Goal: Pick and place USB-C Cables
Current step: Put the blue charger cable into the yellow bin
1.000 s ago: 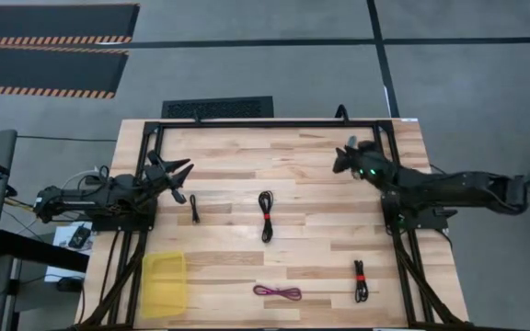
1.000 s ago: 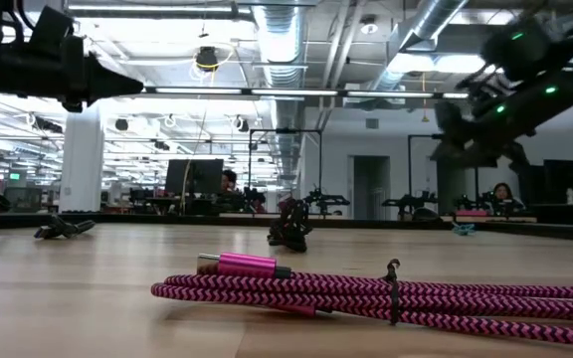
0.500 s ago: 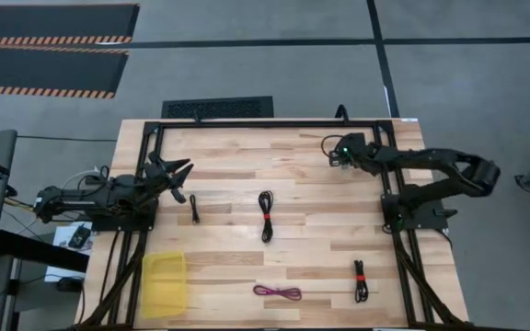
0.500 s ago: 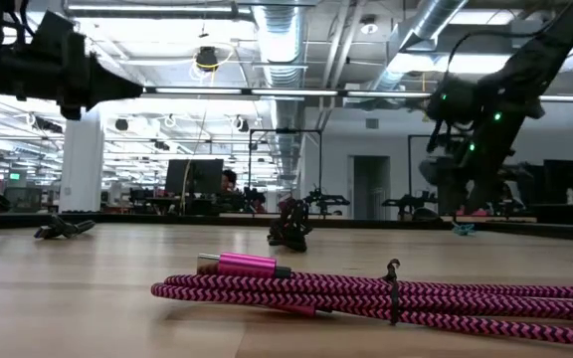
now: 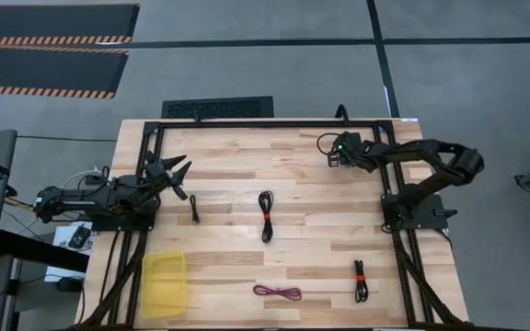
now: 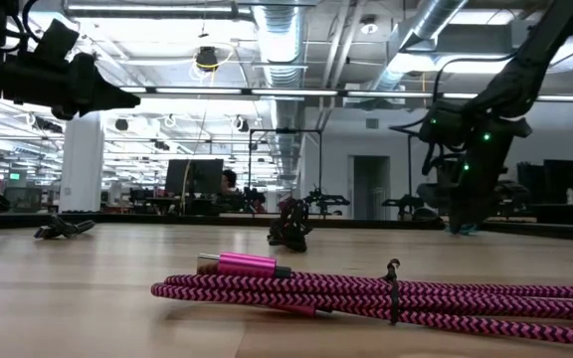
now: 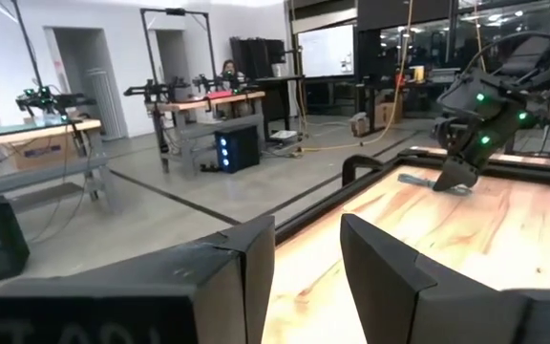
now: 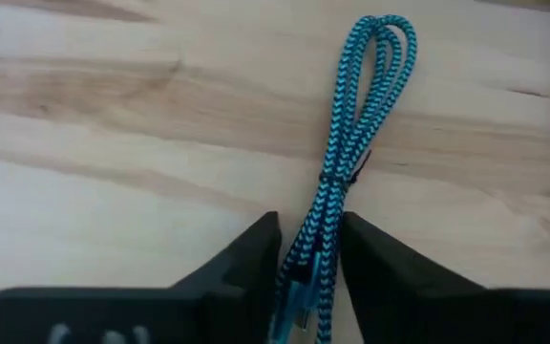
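Wooden worktop [image 5: 311,198], seen from above and from each wrist. Over the last second the right tool [image 8: 308,277] has swung in and dropped to the far right part of the worktop; its fingers now straddle the teal cable [image 8: 351,143], narrowly parted, not yet closed on it. A grasp appears imminent. Left tool [image 5: 178,175] hovers open near a thin black cable [image 5: 194,209]. Black [image 5: 265,216], magenta [image 5: 277,292] and red-tied [image 5: 360,280] cables lie untouched; yellow tray [image 5: 164,283] holds nothing.
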